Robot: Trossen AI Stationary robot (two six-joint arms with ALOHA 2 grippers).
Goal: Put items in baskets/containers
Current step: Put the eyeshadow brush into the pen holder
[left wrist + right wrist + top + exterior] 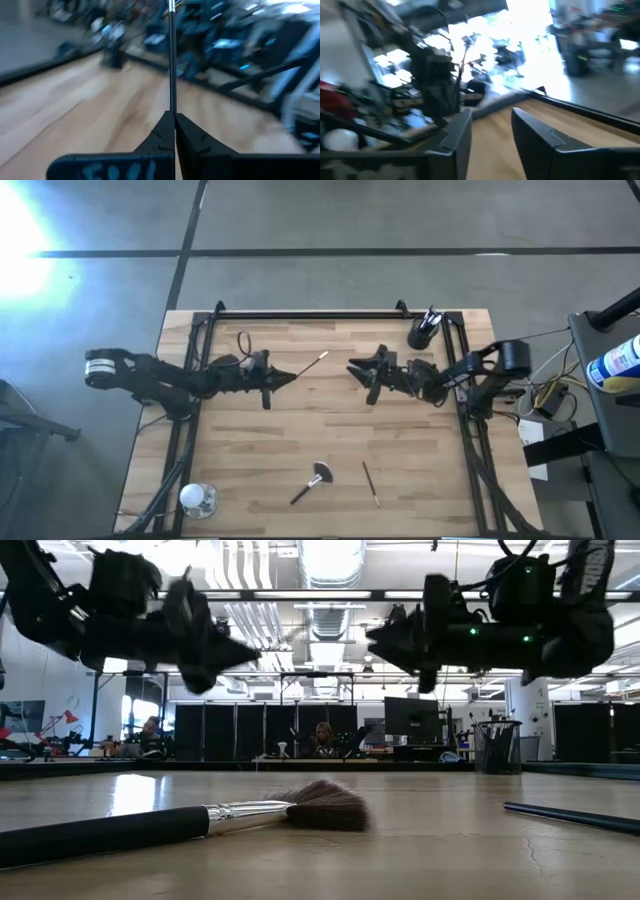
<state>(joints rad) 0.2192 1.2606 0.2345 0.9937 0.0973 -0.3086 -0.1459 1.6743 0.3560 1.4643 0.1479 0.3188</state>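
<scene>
My left gripper hovers over the table's middle, shut on a slim dark-handled brush that sticks out toward the right arm. My right gripper faces it from the right, open and empty; its wrist view shows the gap. The dark round cup stands near the far right corner with several brushes upright in it. A fan-headed brush and a slim dark brush lie flat near the table's near edge. In the low view the fan brush lies close in front. My left gripper pinches the brush by the end of its thin dark handle between the two fingertips. The handle runs on in line with the fingers, away from them toward the table's right and far side. The brush is lifted clear of the table, about level, its silver ferrule farthest out.
A clear rounded glass object sits at the near left corner. A dark frame rail runs along the far edge and down both sides. Bare wood lies between the arms and the two loose brushes. People sit far back in the room.
</scene>
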